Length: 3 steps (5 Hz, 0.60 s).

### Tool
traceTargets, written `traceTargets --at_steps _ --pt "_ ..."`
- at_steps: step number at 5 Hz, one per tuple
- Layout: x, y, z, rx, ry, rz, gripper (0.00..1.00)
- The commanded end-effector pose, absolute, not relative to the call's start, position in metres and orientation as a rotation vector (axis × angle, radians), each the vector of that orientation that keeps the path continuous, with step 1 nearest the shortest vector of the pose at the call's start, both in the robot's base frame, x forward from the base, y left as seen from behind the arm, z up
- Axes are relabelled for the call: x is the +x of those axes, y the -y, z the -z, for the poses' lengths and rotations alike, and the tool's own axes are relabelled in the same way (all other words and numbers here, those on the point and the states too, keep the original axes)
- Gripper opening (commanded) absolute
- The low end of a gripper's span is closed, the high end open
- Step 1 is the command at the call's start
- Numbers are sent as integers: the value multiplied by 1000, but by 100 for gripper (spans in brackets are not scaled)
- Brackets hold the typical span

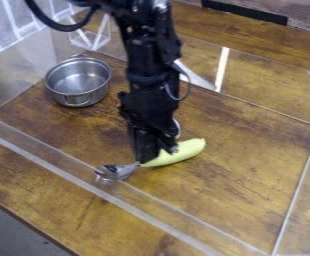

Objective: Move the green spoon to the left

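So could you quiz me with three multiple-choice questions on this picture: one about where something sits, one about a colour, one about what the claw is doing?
1. Where is the steel bowl compared with the green spoon?
A. Up and to the picture's left of it
B. Directly on top of it
C. To the picture's right of it

2. What colour is the spoon's handle?
A. Red
B. Yellow-green
C. Blue

3. What is the gripper doing?
A. Raised high above the table, open
B. Resting inside the bowl
C. Down at the spoon's handle, closed on it

Answers:
1. A, the bowl sits near the far left of the wooden table, well apart from the spoon.
2. B, the chunky handle is yellow-green, with a silver end.
3. C, the fingers point down and pinch the handle just above the table.
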<state>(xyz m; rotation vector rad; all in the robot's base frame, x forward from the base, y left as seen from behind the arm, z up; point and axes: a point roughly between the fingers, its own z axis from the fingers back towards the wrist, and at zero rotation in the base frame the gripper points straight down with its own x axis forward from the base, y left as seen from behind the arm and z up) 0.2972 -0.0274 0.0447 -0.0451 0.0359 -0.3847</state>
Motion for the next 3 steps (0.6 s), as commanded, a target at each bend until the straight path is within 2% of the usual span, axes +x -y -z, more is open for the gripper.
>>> traceTargets --at_steps 1,3 --pt "296 16 -74 -16 70 375 0" --pt "325 9 -80 27 137 470 0"
